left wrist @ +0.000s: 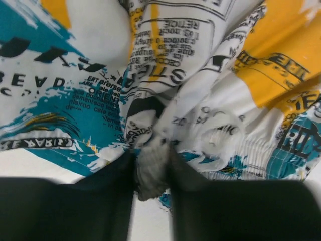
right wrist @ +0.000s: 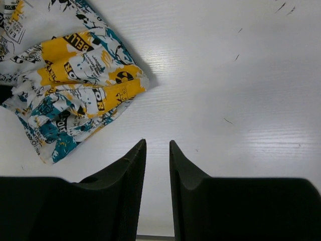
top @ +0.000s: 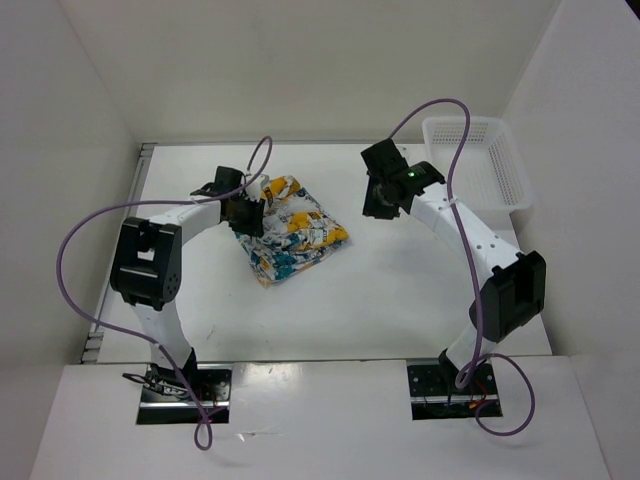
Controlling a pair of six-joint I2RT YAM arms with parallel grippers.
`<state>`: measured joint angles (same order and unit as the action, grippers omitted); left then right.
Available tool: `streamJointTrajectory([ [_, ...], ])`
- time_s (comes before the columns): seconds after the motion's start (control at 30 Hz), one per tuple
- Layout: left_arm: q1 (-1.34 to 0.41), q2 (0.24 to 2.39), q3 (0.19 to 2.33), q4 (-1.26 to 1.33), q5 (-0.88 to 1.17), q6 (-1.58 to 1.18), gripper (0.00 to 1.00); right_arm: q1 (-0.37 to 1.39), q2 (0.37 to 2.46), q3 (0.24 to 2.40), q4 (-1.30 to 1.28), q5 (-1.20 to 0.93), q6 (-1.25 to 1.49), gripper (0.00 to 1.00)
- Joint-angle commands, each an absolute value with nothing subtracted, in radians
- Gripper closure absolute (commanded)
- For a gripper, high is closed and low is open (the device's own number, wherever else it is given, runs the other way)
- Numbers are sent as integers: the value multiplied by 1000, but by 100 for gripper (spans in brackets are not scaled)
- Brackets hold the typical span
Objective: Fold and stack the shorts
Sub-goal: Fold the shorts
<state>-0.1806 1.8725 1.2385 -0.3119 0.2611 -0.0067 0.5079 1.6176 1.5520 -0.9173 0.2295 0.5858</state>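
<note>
The shorts (top: 292, 232) lie crumpled on the white table left of centre, white fabric with teal, yellow and black newspaper print. My left gripper (top: 246, 213) is at their left edge. In the left wrist view the shorts (left wrist: 200, 75) fill the frame, and my left gripper (left wrist: 152, 156) is shut on a bunched fold of the fabric. My right gripper (top: 378, 206) hovers to the right of the shorts, apart from them. In the right wrist view my right gripper (right wrist: 156, 143) is empty, its jaws a narrow gap apart over bare table, with the shorts (right wrist: 70, 95) at the upper left.
A white plastic mesh basket (top: 478, 160) stands at the back right corner of the table. White walls enclose the table at the back and both sides. Purple cables loop off both arms.
</note>
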Motion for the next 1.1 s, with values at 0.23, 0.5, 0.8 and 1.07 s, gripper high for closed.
streamJointTrajectory([
  [0.23,-120,1709,1331,-396,400,0,99,514,1571,1528,-867,235,569,69],
  [0.5,-25,1853,1331,-379,502,0,58,505,1580,1519,-857,235,551,69],
  [0.8,86,1714,1359,-439,393,0,14,492,1546,1437,-857,256,551,69],
  [1.07,-18,1689,1407,-393,466,0,83,492,1574,1448,-827,192,560,62],
])
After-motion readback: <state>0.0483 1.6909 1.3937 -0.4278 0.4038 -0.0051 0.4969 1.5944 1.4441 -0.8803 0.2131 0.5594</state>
